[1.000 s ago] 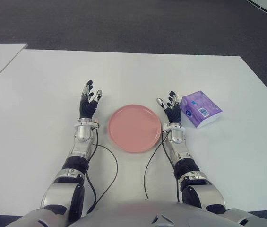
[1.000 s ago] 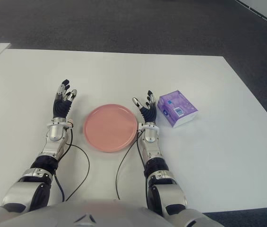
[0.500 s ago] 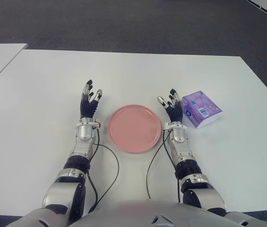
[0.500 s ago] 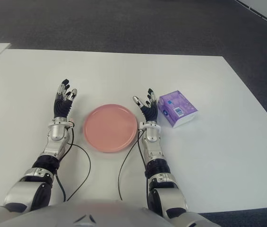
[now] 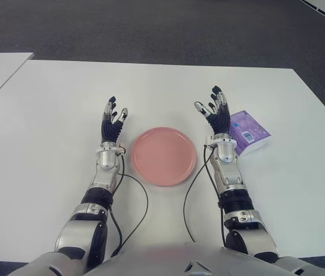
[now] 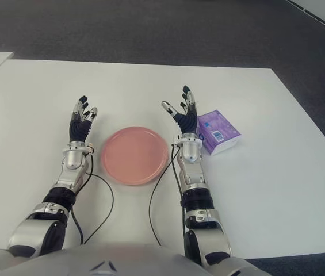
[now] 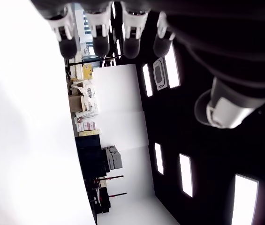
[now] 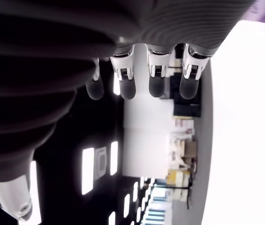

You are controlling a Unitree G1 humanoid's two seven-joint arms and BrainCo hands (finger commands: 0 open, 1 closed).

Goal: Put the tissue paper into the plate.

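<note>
The tissue pack (image 5: 247, 131) lies flat on the white table (image 5: 47, 126), toward its right edge and well clear of the corners, with the pink plate (image 5: 163, 155) to its left near the middle. The right hand (image 5: 215, 115) shows between them, just beside the pack, fingers spread and holding nothing. The left hand (image 5: 113, 123) shows left of the plate, also spread. A good grasp likely means bringing the right hand over the pack and closing across its short sides.

No legible text; only an unreadable label on the tissue pack (image 5: 248, 132).
</note>
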